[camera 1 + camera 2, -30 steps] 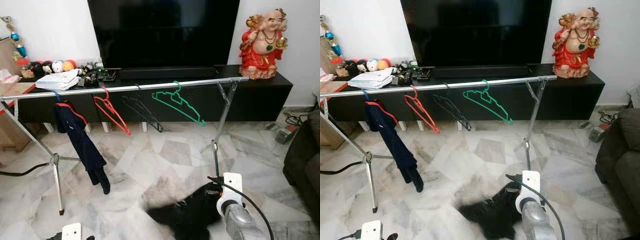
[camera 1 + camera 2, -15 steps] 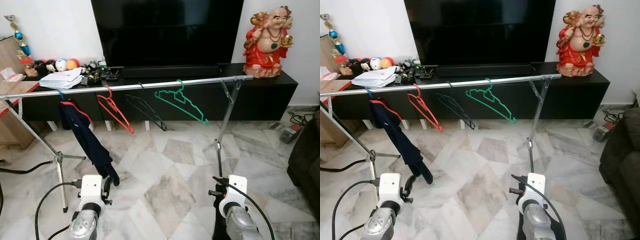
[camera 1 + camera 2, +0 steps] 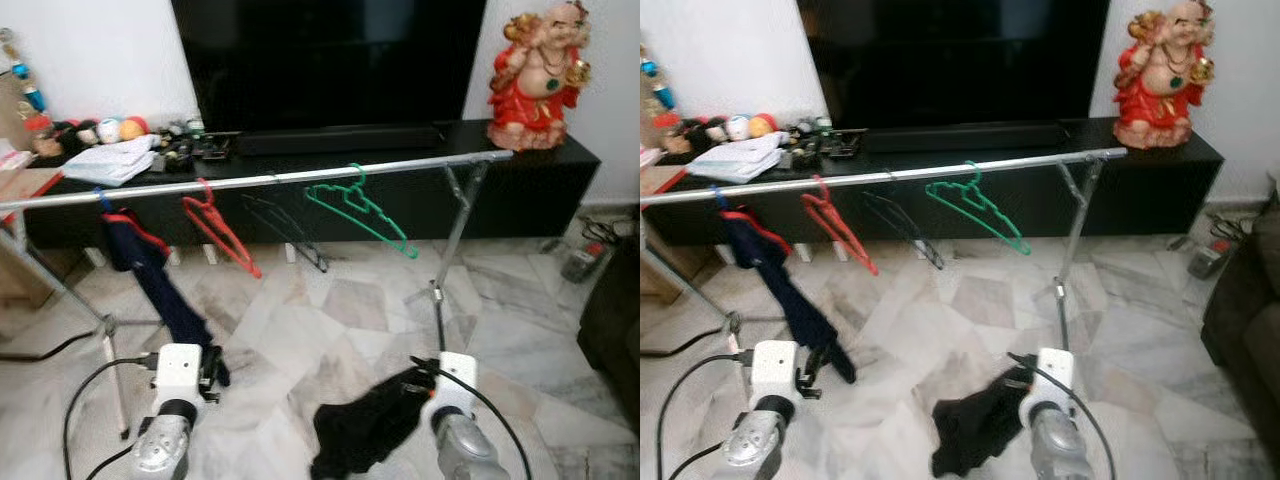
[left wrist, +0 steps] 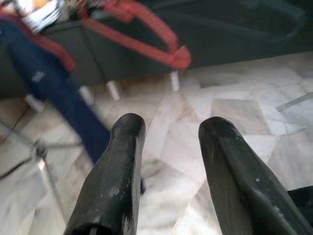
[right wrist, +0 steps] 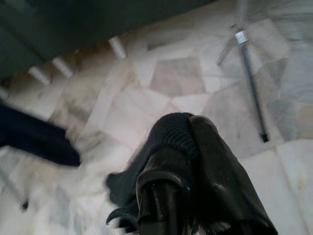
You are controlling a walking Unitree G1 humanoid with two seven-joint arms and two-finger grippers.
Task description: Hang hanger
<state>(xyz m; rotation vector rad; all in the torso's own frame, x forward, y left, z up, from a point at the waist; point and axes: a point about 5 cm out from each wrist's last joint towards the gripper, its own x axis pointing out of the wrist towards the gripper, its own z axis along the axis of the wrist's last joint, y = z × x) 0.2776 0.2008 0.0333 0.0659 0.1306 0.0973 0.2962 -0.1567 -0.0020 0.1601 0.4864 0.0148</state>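
A green plastic hanger (image 3: 357, 205) hangs by its hook on the long silver metal rail (image 3: 300, 177) of a drying rack, right of the rail's middle and tilted down to the right. Just left of it on the same rail hangs a thin black wire hanger (image 3: 285, 225), then a red plastic hanger (image 3: 222, 230), and far left a navy blue garment (image 3: 150, 280) draped on a blue hanger, its lower end reaching down near the left gripper (image 3: 212, 368).

The right gripper (image 3: 1012, 378) sits low and near, right of centre over the marble floor (image 3: 340, 310), its black fingers clamped on a crumpled black cloth (image 3: 365, 428) that droops to the left below it; in the right wrist view the fingers are plainly visible, pinching the cloth (image 5: 171, 142) between them. No hanger can be made out inside that cloth.

The left gripper is low on the near left, and in the left wrist view its two black fingers (image 4: 117, 171) stand clearly apart with nothing between them.

Behind the rail stands a long black TV cabinet (image 3: 520, 190) carrying a large dark television (image 3: 325, 60), a red and gold laughing Buddha statue (image 3: 540, 80) at the right end, and a stack of white papers (image 3: 110, 160) with small toys at the left end.
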